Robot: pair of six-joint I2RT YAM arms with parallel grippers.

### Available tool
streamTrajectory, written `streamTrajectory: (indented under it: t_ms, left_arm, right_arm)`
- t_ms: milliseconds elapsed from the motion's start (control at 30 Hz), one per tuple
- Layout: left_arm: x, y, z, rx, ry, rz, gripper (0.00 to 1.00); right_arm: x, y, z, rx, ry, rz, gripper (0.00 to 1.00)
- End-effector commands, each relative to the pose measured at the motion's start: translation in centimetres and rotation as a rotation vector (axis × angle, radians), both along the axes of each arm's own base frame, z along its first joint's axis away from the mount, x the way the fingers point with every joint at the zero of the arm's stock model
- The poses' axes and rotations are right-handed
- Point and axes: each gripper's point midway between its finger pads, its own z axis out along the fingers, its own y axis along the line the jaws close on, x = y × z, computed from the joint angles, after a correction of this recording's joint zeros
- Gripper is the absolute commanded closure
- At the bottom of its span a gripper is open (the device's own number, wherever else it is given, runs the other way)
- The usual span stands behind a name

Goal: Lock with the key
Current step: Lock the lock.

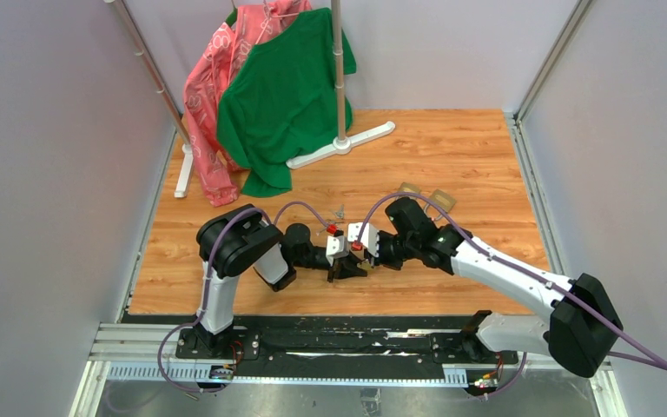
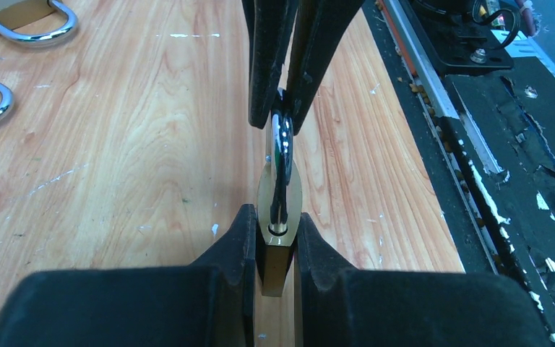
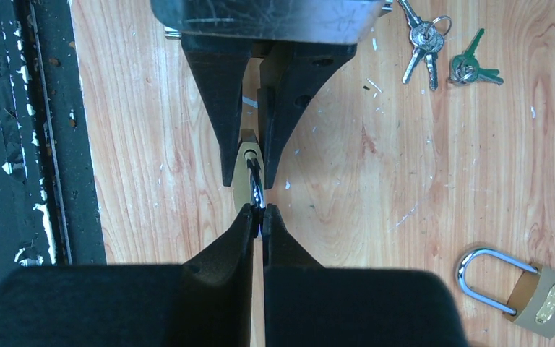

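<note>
The right pincer (image 3: 259,211) is clenching the shackle of the padlock (image 2: 274,264) that the left pincer (image 2: 275,217) is grasping. The shackle is running straight between the two facing pincers.

Pale grey walls (image 1: 43,174) enclose a wood-grain worktop (image 1: 469,156). White clothes rack (image 1: 340,104) at back, hung with green shirt (image 1: 282,95) and pink garment (image 1: 213,104).
</note>
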Motion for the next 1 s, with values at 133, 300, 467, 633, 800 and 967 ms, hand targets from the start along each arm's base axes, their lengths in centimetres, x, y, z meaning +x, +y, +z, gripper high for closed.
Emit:
streamTrajectory:
  t_ms: [133, 300, 467, 633, 800, 967]
  left_arm:
    - [0.2, 0.2, -1.2, 0.039, 0.037, 0.025, 1.00]
    - [0.4, 0.2, -1.4, 0.041, 0.047, 0.032, 1.00]
    - [0.5, 0.2, -1.4, 0.041, 0.045, 0.032, 1.00]
    - [0.4, 0.2, -1.3, 0.040, 0.041, 0.028, 1.00]
    - [0.4, 0.3, -1.4, 0.044, 0.040, 0.032, 1.00]
    - [0.5, 0.3, -1.5, 0.048, 0.037, 0.031, 1.00]
  right_arm:
    - [-2.1, -0.5, -3.8, -0.042, 0.084, 0.070, 1.00]
    - [-3.1, -1.0, -4.6, -0.061, 0.138, 0.065, 1.00]
    - [-4.4, -2.1, -3.8, -0.121, 0.204, 0.080, 1.00]
    - [-4.7, -1.9, -4.0, -0.125, 0.248, 0.059, 1.00]
    - [-4.3, -1.5, -3.6, -0.110, 0.248, 0.037, 1.00]
    - [-4.6, -1.0, -2.8, -0.091, 0.300, 0.015, 1.00]
